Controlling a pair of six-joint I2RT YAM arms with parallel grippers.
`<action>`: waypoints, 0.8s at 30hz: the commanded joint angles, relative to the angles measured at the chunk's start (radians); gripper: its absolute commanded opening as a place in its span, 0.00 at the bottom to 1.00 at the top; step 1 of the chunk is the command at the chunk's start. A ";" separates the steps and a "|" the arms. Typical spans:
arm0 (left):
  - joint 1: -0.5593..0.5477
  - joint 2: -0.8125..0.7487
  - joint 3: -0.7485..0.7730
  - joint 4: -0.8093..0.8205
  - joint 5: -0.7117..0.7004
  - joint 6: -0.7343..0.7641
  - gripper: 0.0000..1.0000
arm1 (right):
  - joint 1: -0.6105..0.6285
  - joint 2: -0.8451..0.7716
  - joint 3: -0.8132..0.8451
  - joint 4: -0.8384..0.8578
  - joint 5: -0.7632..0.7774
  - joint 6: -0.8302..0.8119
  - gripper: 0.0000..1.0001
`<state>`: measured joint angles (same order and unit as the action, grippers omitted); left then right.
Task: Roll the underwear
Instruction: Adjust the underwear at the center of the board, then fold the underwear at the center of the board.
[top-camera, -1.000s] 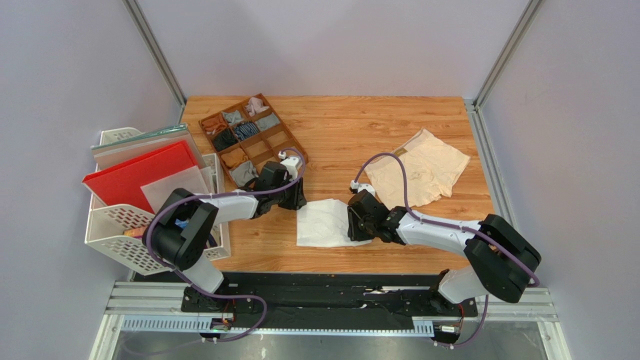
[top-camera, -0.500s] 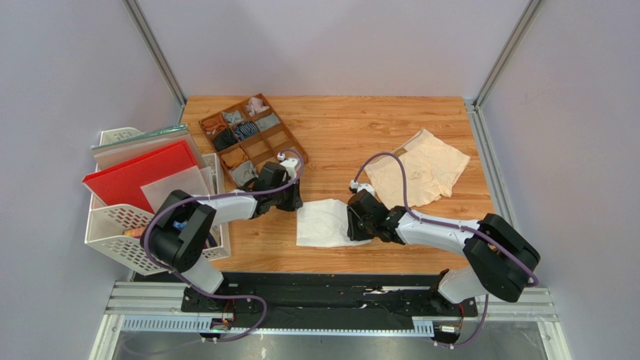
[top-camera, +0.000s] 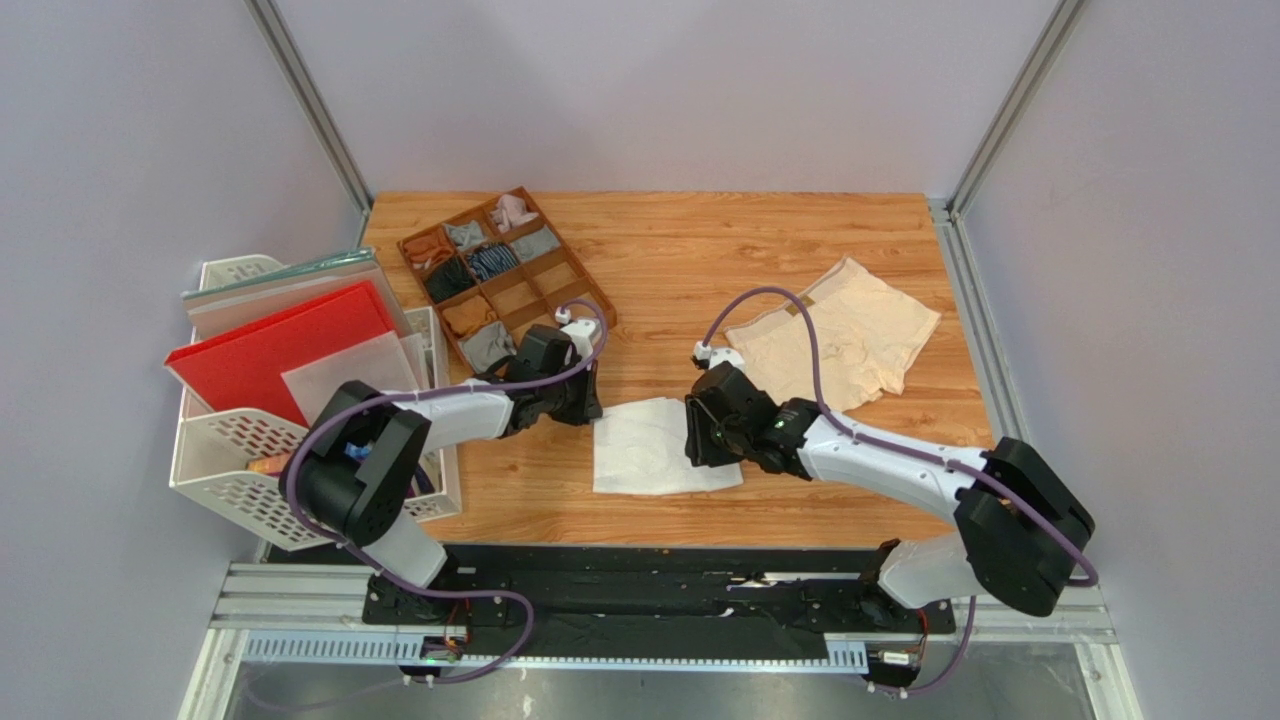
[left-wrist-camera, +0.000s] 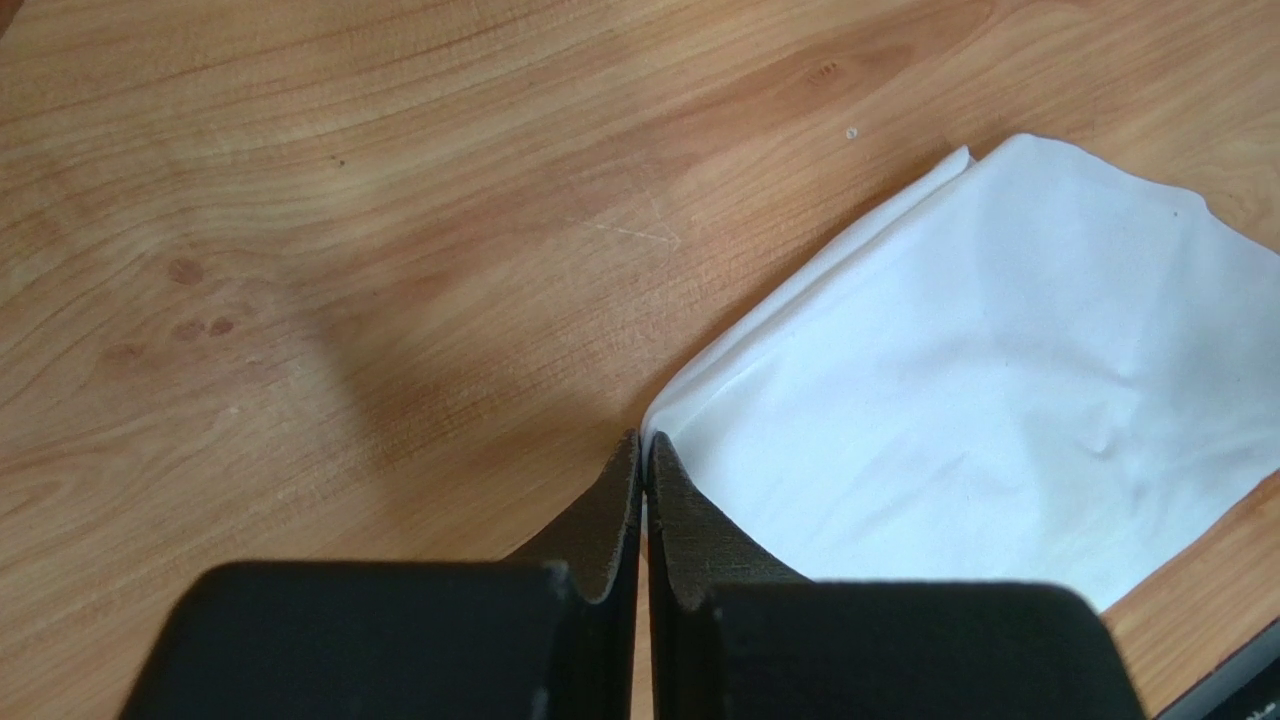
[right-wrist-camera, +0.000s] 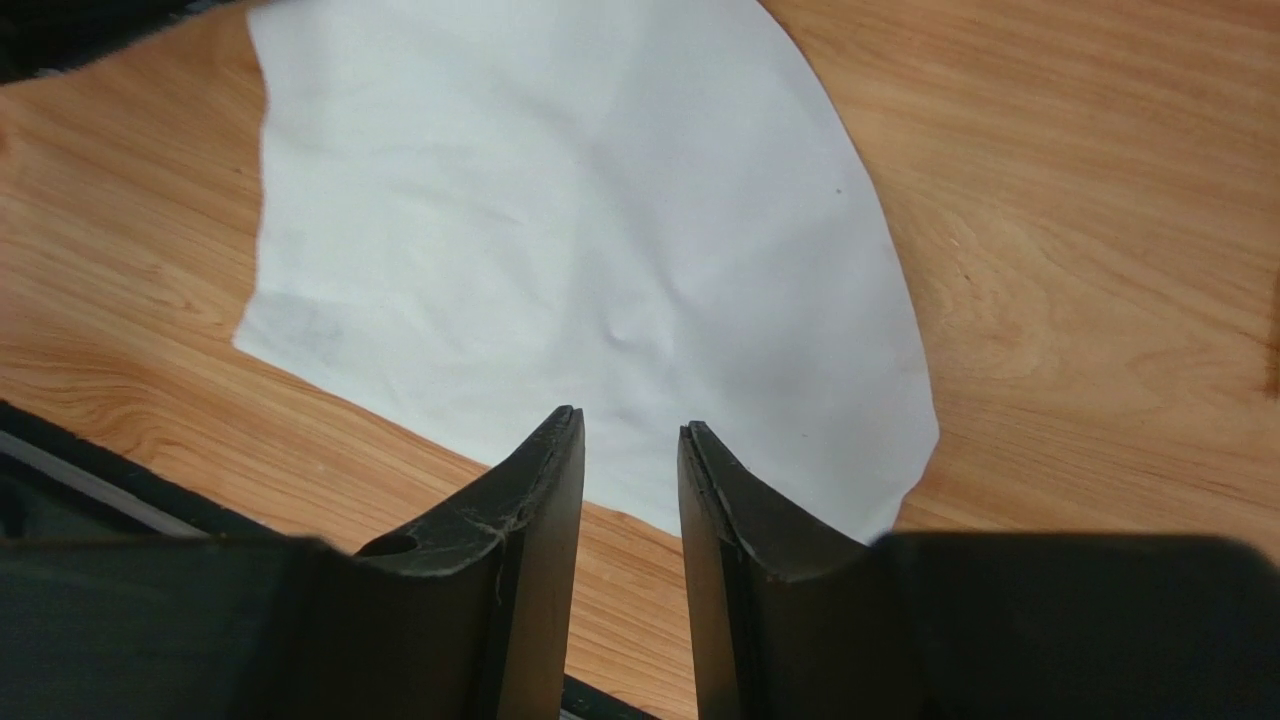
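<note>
Here, white underwear (top-camera: 649, 446), left hand (left-wrist-camera: 646, 444) clenched at one corner, perhaps pinching, right hand (right-wrist-camera: 628, 423) parted above it.

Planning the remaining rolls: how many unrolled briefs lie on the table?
2. The white briefs lie flat at front centre; the cream-beige briefs lie spread out farther back on the right. More could lie hidden under them.

Item 1: white briefs (top-camera: 649, 446), folded into flat, smooth rectangle, centre-front of table (top-camera: 676, 255). Item 2: cream-beige briefs (top-camera: 836, 357), spread open, lightly rumpled, right side, farther back, well apart.
</note>
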<state>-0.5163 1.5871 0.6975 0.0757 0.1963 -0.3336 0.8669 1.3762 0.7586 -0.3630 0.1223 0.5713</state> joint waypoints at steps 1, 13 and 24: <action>0.002 -0.052 0.036 -0.034 0.045 0.037 0.00 | 0.017 -0.032 0.044 0.036 -0.016 -0.002 0.33; 0.002 -0.130 0.002 0.007 0.077 0.051 0.00 | 0.044 0.155 0.070 0.188 -0.092 0.033 0.31; 0.002 -0.072 0.042 0.019 0.091 0.051 0.00 | 0.040 0.280 0.120 0.162 -0.021 0.019 0.30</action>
<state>-0.5163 1.4899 0.6979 0.0525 0.2695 -0.3046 0.9077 1.6115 0.8246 -0.2237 0.0555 0.5907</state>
